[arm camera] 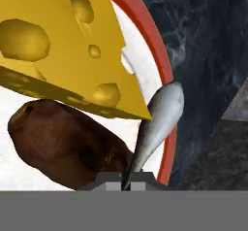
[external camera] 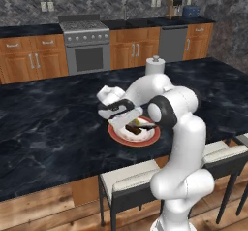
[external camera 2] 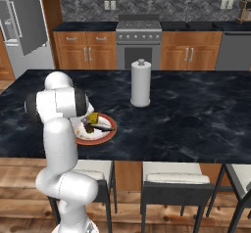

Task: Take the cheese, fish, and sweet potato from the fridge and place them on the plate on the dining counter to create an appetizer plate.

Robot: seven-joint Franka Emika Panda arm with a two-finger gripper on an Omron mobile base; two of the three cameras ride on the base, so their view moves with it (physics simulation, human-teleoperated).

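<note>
Hand view looks straight down the claw (arm camera: 125,180), whose two dark tips stand nearly together, clenched on the thin tail of the slender grey fish (arm camera: 157,123). That fish lies across the broad red-brown rim of the round white plate (arm camera: 145,36), its body slanting up and away from the tips. Just beside it, the yellow-orange cheese wedge with round holes (arm camera: 68,50) rests on the plate, its pointed corner touching the fish. Under the wedge's near edge lies the dark reddish-brown oblong sweet potato (arm camera: 63,142), also on the plate.

From the left base view, the claw (external camera: 127,123) hangs low over the plate (external camera: 121,137), with the white arm bent over it. The plate sits near the front edge of the large black marbled stone surface (external camera: 53,128) of the dining island. From the right base view, a tall white paper-towel roll on its stand (external camera 2: 140,82) stands upright on the same surface, well apart from the plate (external camera 2: 105,135), farther back.

Cushioned dark-framed stools (external camera 2: 174,180) are tucked under the front of the island over a wooden floor. Along the far wall run wooden cabinets (external camera: 133,45) with black tops, a steel stove (external camera: 86,43) and a grey dishwasher (external camera: 173,41). At the right base view's upper left corner stands the tall light-grey fridge (external camera 2: 22,26).
</note>
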